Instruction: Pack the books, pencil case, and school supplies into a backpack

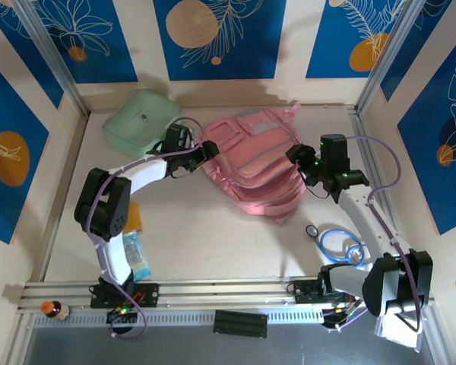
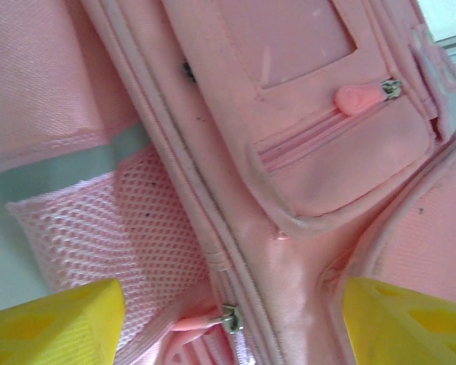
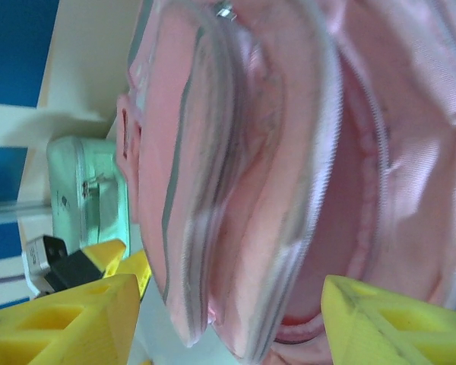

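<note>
The backpack (image 1: pixel 251 167) lies on the bench (image 1: pixel 213 236) between your left pincer (image 2: pixel 228 323) and right pincer (image 3: pixel 228 319), both open. A zip pull (image 2: pixel 201 322) sits between the left jaws; close on it squarely, and let the right one steady the rim.

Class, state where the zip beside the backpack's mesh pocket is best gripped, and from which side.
Probably its pink pull tab, from above with the left claw, whose open fingers flank it; the tab juts from the slider as a thin flat handle.
</note>
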Motion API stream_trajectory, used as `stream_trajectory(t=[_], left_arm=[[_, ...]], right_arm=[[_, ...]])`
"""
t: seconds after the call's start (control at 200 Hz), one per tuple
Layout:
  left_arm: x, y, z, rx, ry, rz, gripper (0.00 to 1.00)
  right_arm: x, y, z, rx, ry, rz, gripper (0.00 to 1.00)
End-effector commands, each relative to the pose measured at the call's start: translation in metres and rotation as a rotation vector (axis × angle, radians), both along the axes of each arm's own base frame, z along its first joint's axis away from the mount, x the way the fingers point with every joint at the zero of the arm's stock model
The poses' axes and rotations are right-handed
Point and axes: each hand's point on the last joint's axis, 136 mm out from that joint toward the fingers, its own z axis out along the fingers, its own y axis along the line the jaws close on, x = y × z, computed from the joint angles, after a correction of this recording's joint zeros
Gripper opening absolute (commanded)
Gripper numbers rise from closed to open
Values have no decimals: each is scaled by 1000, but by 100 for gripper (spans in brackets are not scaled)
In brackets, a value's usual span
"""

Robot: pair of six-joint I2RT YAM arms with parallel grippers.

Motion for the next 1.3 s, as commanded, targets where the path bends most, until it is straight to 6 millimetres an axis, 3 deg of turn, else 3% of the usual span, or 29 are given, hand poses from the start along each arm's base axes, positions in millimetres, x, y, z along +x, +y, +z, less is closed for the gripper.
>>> stream_trajectory(t=[0.0,0.195,0.37,0.625,0.755,0.975,1.095,1.295], left_arm=[[15,-1,5,-23,0,75,75],[33,-7,-9,-78,37,114,75],[45,-21,-16,-130,52,99,75],[57,-30,-8,-208,15,94,73],[59,-33,-2,-242,-10,83,68],[61,-33,15,-277,-75,72,61],[60,-33,15,-274,-73,67,51],[53,-23,12,-263,-67,90,24]], right_arm=[[4,24,19,0,-47,109,65],[5,46,22,-29,-59,170,65],[9,56,3,-38,-7,197,66],[22,66,-39,-48,88,260,67],[26,65,-61,-52,147,266,67],[26,57,-78,-64,185,252,66],[26,54,-82,-68,193,249,66],[29,56,-88,-75,200,267,66]])
